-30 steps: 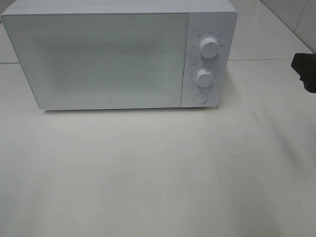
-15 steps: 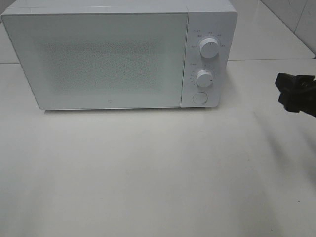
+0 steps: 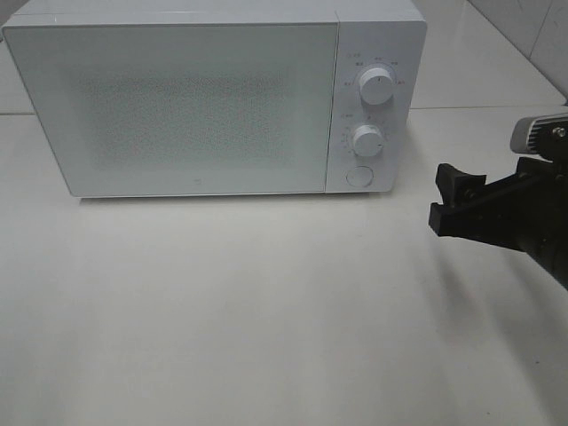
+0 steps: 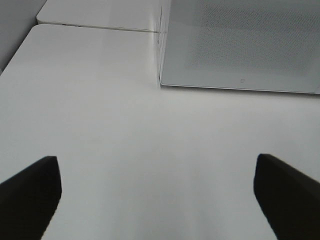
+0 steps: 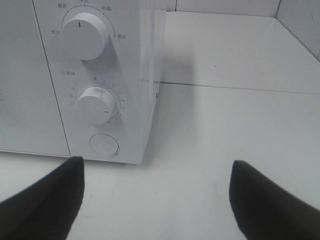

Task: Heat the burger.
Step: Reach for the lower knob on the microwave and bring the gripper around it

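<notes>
The left gripper (image 4: 155, 165) is hanging over the glossy white table (image 3: 266, 337), jaws spread wide and empty, apparently waiting. The right gripper (image 3: 441, 197) is also gaping with nothing in it, facing the microwave (image 3: 195, 106)'s control side, likely lining up on the round button (image 3: 358, 176) below the dials. The burger is showing in no view, and whether it is sitting behind the closed door (image 3: 177, 106) cannot be told. A pale tiled wall (image 3: 541, 35) is standing behind.

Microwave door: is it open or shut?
Shut. The microwave door lies flat, level with the knob panel; no inside shows.
</notes>
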Robot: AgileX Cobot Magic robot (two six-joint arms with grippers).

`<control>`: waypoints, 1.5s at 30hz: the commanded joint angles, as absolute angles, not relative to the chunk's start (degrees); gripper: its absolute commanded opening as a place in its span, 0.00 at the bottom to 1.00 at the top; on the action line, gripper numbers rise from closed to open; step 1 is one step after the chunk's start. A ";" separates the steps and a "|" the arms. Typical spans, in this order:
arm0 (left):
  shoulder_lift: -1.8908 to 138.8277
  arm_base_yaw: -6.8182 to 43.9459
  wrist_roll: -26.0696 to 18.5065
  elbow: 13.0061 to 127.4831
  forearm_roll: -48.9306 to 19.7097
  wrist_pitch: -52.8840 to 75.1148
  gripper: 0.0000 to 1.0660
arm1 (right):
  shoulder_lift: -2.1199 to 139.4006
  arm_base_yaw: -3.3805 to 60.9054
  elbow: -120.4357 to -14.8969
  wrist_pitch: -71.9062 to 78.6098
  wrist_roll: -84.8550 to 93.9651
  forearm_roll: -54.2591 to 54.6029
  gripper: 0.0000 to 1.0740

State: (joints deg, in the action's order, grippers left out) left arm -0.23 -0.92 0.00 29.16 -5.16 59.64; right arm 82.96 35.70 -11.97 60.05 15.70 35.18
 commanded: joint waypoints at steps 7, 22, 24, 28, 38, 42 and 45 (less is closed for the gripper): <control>-1.38 -1.03 0.00 28.93 -5.50 59.19 0.94 | 87.66 48.19 -13.52 68.87 16.79 48.53 0.69; -1.38 -1.03 0.00 28.93 -5.50 59.19 0.94 | 93.33 50.08 -19.08 69.10 17.59 51.28 0.69; -1.38 -1.03 0.00 28.93 -5.50 59.19 0.94 | 94.25 50.08 -19.37 69.04 17.59 51.22 0.69; -1.38 -1.03 0.00 28.93 -5.50 59.19 0.94 | 96.37 50.08 -19.54 69.44 17.59 51.05 0.69; -1.38 -1.03 0.00 28.93 -5.44 59.19 0.94 | 100.84 49.85 -22.17 70.82 17.59 49.96 0.69; -1.38 -1.03 0.00 28.93 -5.44 59.19 0.94 | 104.28 48.70 -24.98 70.19 17.53 49.33 0.69; -1.38 -1.03 0.00 28.93 -5.44 59.19 0.94 | 105.65 47.10 -26.41 69.56 17.30 47.33 0.69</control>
